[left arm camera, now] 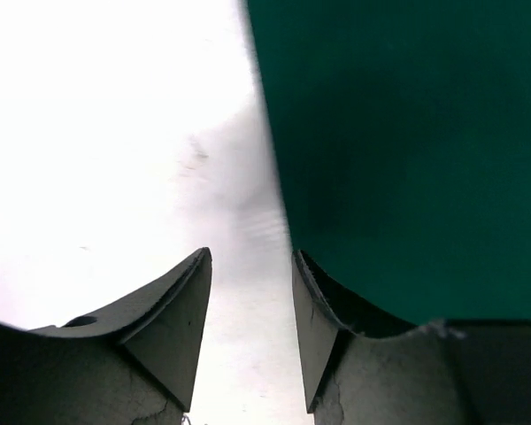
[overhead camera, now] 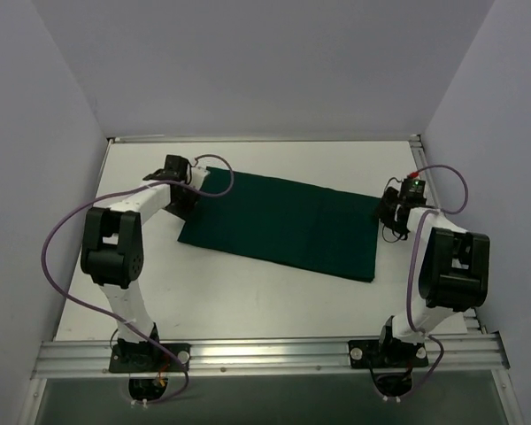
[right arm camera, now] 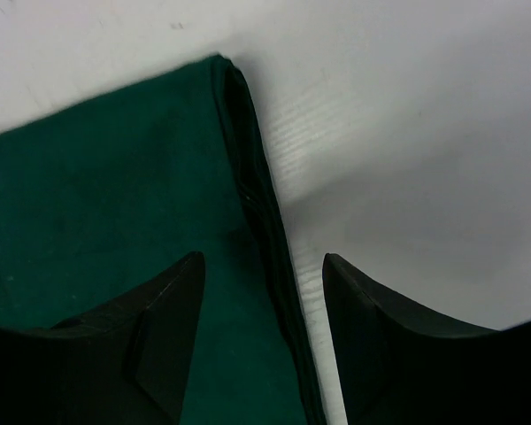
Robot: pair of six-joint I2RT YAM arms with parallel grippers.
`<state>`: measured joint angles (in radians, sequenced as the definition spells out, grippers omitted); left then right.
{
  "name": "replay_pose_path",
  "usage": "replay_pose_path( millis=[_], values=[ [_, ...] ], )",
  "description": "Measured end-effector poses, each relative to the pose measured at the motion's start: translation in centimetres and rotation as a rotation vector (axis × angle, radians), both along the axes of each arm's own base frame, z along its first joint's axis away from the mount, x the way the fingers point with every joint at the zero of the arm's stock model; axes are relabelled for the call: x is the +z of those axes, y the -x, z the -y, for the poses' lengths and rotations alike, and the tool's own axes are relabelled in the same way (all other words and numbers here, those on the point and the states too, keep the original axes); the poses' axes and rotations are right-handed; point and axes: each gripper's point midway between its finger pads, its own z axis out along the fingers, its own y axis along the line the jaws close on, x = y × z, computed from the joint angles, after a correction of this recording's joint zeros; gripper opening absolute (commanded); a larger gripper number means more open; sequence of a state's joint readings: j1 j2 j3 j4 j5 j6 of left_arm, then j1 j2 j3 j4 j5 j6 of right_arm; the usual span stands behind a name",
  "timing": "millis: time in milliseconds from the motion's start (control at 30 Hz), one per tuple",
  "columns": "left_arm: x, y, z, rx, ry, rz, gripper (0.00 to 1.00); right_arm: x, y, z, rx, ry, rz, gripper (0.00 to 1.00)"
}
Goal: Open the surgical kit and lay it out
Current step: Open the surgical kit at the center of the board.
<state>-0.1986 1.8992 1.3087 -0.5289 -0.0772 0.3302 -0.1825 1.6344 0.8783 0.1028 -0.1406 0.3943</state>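
left pincer (left arm camera: 250, 255): parted, at cloth wrap (left arm camera: 407, 133) edge | right pincer (right arm camera: 262, 258): parted, straddling edge

cloth wrap (overhead camera: 283, 226): on table (overhead camera: 248, 305), centre | left pincer (overhead camera: 184, 206): its left edge | right pincer (overhead camera: 390, 220): its right edge

I reach forward on both sides, jaws parted.
My left arm (overhead camera: 115, 239) bends at the elbow and stretches forward and inward, with my left gripper (left arm camera: 250, 257) held low, fingers apart. My right arm (overhead camera: 451, 266) folds upward, and my right gripper (right arm camera: 264, 257) is also low, fingers spread.
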Motion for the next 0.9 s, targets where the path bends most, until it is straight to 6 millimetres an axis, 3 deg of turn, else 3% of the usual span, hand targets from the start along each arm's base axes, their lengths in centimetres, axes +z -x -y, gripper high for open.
replay_pose_path(
  millis=[100,200,300,400,500,533,633,800,900],
  values=[
    [1.7,-1.7,-1.0,0.059,0.041,0.036,0.53,-1.7,0.9,-0.8,0.021,-0.036,-0.044,0.5],
    [2.4,-3.8,-0.5,0.079,0.081,0.056,0.56,-2.2,0.4,-1.3,0.04,-0.053,-0.037,0.5],
    [0.7,-4.3,0.9,0.056,0.121,0.006,0.56,-2.3,-0.4,-1.6,0.055,-0.064,-0.009,0.45],
    [-1.4,-3.2,2.1,0.032,0.145,-0.07,0.56,-2.5,-1.1,-1.7,0.064,-0.067,0.008,0.26],
    [-1.5,-2.8,2.7,0.032,0.169,-0.091,0.37,-2.7,-1.8,-1.7,0.07,-0.071,0.022,0.13],
    [-1.6,-2.7,2.8,0.034,0.176,-0.099,0.23,-2.7,-2.1,-1.7,0.075,-0.073,0.027,0.11],
    [-1.6,-2.1,3.3,0.033,0.199,-0.122,0.03,-2.7,-2.6,-2.2,0.087,-0.078,0.035,0.08],
    [-1.7,-1.8,3.5,0.03,0.217,-0.129,0.02,-2.7,-3.2,-3.3,0.118,-0.073,0.031,0.03],
    [-1.7,-0.6,3.0,0.032,0.22,-0.138,0.02,-2.6,-3.3,-4.2,0.137,-0.065,0.025,0.01]
  ],
)
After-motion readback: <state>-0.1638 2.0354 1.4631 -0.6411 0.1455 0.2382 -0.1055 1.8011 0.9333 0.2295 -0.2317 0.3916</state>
